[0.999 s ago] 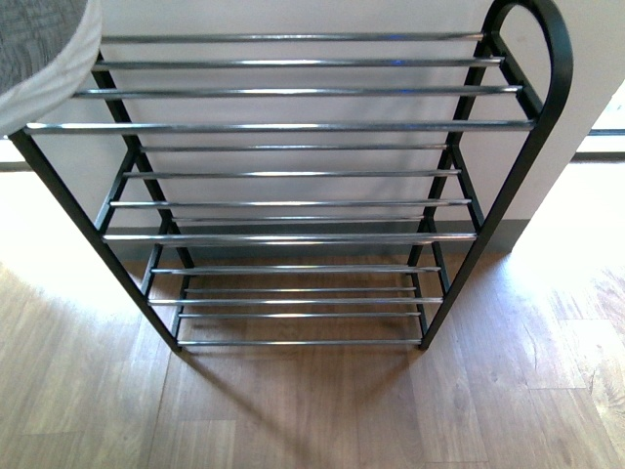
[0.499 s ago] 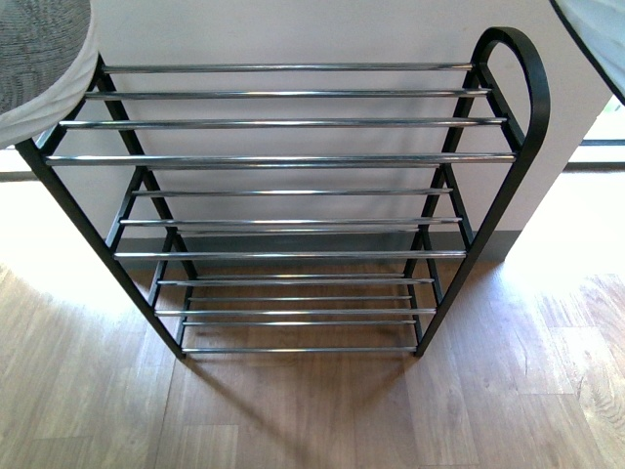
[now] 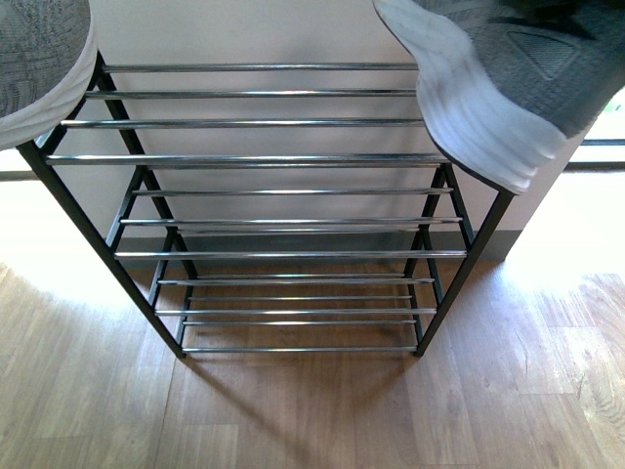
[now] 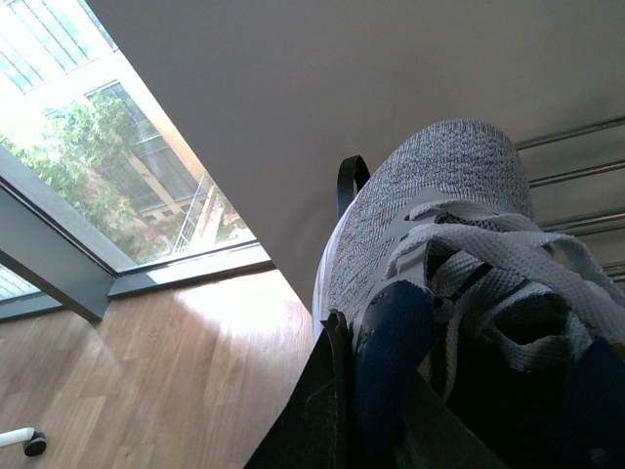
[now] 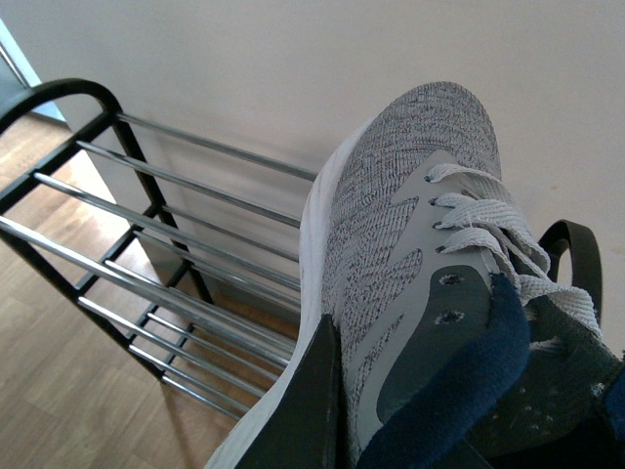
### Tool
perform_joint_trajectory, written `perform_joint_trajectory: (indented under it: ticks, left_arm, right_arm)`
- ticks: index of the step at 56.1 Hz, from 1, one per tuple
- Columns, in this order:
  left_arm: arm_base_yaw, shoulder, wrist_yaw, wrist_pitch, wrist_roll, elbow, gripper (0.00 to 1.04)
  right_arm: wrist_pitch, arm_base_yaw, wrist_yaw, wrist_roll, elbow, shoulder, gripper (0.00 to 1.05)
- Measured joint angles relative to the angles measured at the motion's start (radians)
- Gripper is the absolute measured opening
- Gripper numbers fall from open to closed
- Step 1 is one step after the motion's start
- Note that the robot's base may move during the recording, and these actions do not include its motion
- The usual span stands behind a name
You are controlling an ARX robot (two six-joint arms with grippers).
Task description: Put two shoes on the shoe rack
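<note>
The shoe rack [image 3: 283, 158] stands against the wall, a black frame with silver rod shelves that hold nothing. One grey knit sneaker [image 3: 39, 59] hangs at the top left corner over the rack's left end. The other grey knit sneaker [image 3: 508, 78] hangs sole-down over the rack's top right corner. My left gripper [image 4: 376, 410] is shut on the navy collar of its sneaker [image 4: 430, 205]. My right gripper [image 5: 391, 420] is shut on the collar side of its sneaker [image 5: 410, 225], with the rack [image 5: 127, 244] below it. The pale blue slide sandals are out of view.
Wooden floor [image 3: 312, 410] lies in front of the rack. A pale wall [image 3: 264, 29] is right behind it. A low window [image 4: 107, 186] meets the floor beside the rack's left side, and bright window light shows at the right edge [image 3: 610, 137].
The right sneaker has swung in from the top right corner and now covers the rack's right end loop. The left sneaker stays put. The view shifted down between the first two frames.
</note>
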Motion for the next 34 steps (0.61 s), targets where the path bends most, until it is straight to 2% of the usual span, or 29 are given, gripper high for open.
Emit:
perform_joint_trajectory:
  ticks: [11, 21, 34]
  left_arm:
    - [0.000, 0.000, 0.000, 0.000, 0.000, 0.000, 0.02]
    - [0.000, 0.000, 0.000, 0.000, 0.000, 0.000, 0.02]
    - [0.000, 0.000, 0.000, 0.000, 0.000, 0.000, 0.02]
  right_arm:
    - [-0.001, -0.002, 0.057, -0.010, 0.138, 0.185, 0.01]
    - [0.004, -0.034, 0.148, -0.076, 0.261, 0.348, 0.01]
    - [0.001, -0.068, 0.235, -0.111, 0.302, 0.406, 0.01]
